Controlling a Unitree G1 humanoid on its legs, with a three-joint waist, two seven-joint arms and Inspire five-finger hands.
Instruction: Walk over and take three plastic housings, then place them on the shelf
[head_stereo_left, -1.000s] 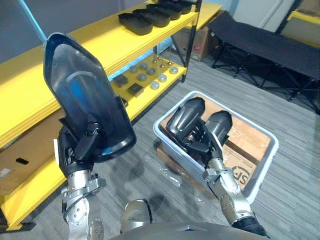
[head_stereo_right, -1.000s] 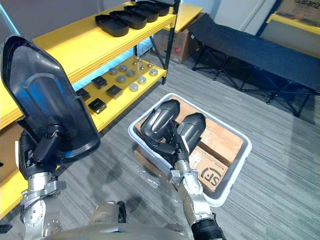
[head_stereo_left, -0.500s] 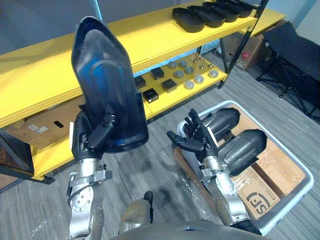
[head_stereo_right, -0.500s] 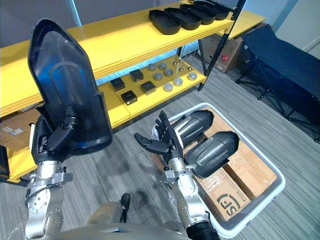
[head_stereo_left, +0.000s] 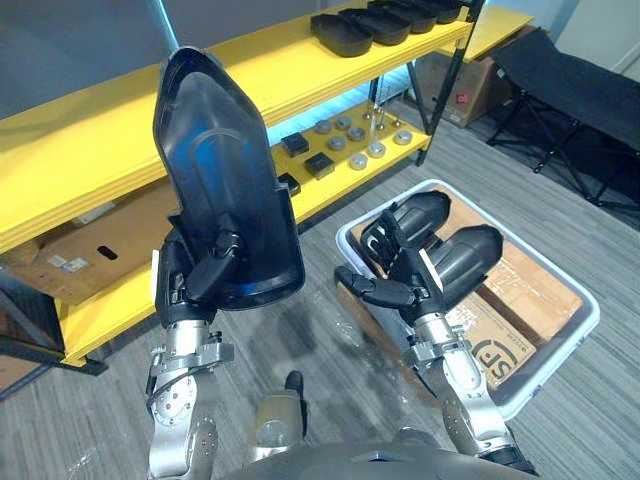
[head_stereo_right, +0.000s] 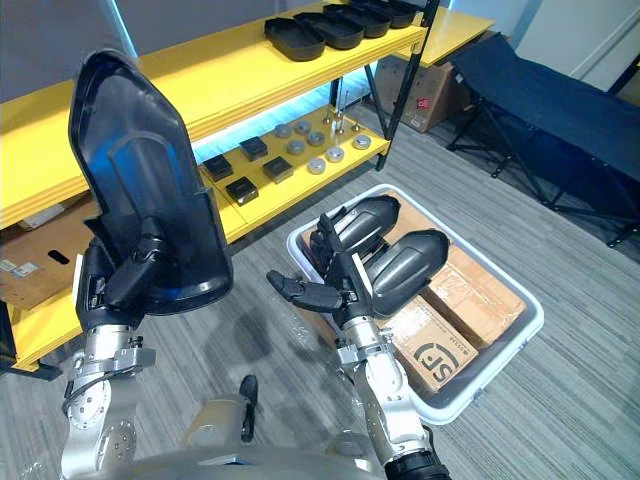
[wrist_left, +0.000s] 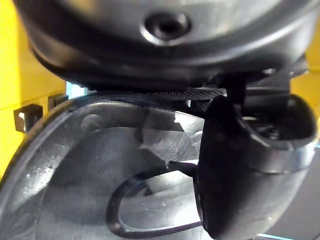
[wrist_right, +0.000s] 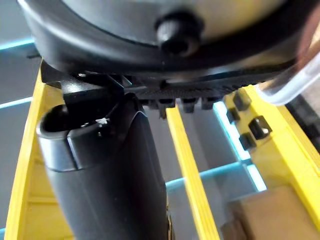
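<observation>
My left hand (head_stereo_left: 193, 287) is shut on a large black plastic housing (head_stereo_left: 224, 190), held upright with its hollow side facing me; the left wrist view shows that hollow inside (wrist_left: 75, 175) with the thumb (wrist_left: 240, 165) across it. My right hand (head_stereo_left: 402, 282) is open and holds nothing, raised just in front of a white bin (head_stereo_left: 560, 345). Two more dark housings (head_stereo_left: 412, 218) (head_stereo_left: 472, 258) lie rounded side up in that bin. Several housings (head_stereo_left: 385, 16) sit in a row on the top board of the yellow shelf (head_stereo_left: 90, 150).
The shelf's lower board carries small metal discs and black blocks (head_stereo_left: 335, 150) and a flat cardboard box (head_stereo_left: 95, 250). Cardboard boxes (head_stereo_left: 520, 300) lie in the bin under the housings. A black folding cot (head_stereo_left: 575, 80) stands at the back right, on grey carpet.
The camera has swung, shifting the whole picture. My left hand keeps its hold on the housing. My right hand has come off the bin's housings, fingers spread.
</observation>
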